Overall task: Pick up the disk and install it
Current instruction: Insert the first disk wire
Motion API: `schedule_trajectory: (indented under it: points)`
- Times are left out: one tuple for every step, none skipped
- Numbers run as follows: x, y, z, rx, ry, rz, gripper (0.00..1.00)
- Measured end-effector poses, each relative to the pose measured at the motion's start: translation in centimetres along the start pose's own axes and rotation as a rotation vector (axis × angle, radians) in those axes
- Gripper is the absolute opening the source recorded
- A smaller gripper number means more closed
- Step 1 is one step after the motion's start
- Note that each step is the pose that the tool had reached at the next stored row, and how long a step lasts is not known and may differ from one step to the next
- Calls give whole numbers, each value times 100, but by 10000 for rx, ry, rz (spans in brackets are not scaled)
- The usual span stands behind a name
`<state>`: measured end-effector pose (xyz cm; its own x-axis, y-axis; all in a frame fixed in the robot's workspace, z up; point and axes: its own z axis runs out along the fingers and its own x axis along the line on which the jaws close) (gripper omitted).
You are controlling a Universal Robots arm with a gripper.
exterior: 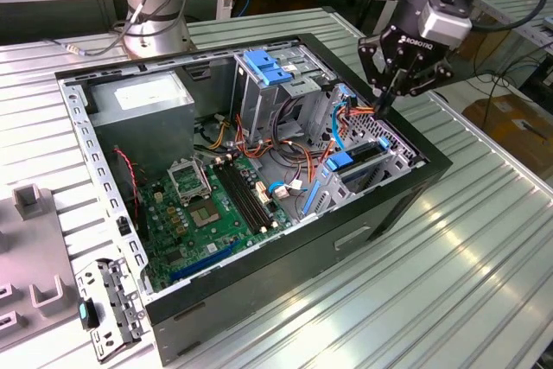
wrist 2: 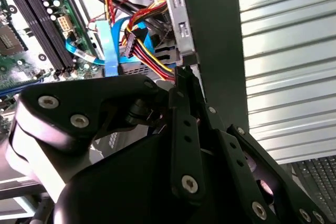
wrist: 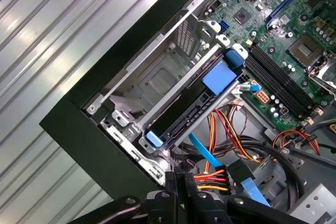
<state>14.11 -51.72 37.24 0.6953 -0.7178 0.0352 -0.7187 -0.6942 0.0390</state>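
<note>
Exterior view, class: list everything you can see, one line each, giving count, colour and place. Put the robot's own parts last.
Computer case: one, black, open, lying on the ribbed metal table.
Motherboard: one, green, on the case floor, toward the exterior view's left.
Power supply box: one, grey with a white label, far corner of the case.
Drive cage: one, silver with a blue latch, upright at the back of the case.
Disk: one, in a blue carrier, seated in the bay at the case's right end.
Cable bundle: one, orange, red and yellow, under the gripper.
Bracket: one, silver, on the table by the case's near left corner.
Gripper: one, black, fingertips together at the cables.
Arm base: one, grey, behind the case.
</note>
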Motion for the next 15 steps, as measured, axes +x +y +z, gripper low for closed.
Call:
schedule_trajectory:
  points:
    - [-7,8,0,-1,0,11,17]
    - [-9,11,1,0,-2,39,17]
    - [-10,12,1,-5,-6,168,17]
    - [-11,12,1,-11,-11,296,17]
    - [-11,12,1,-16,-17,453,17]
    - [-12,12,1,-23,-23,618,17]
    - [-12,12,2,-30,-29,801,17]
    - [-11,12,3,-38,-40,1054,17]
    - [-11,12,4,-43,-46,1193,17]
    - [-12,11,6,-56,-61,1585,17]
    - [-12,11,7,-63,-69,1786,17]
    - [-12,11,8,-70,-77,1982,17]
    - [-12,11,9,-78,-86,2212,17]
    - [-12,11,10,-84,-93,2386,17]
    - [-12,11,12,-92,-103,2623,17]
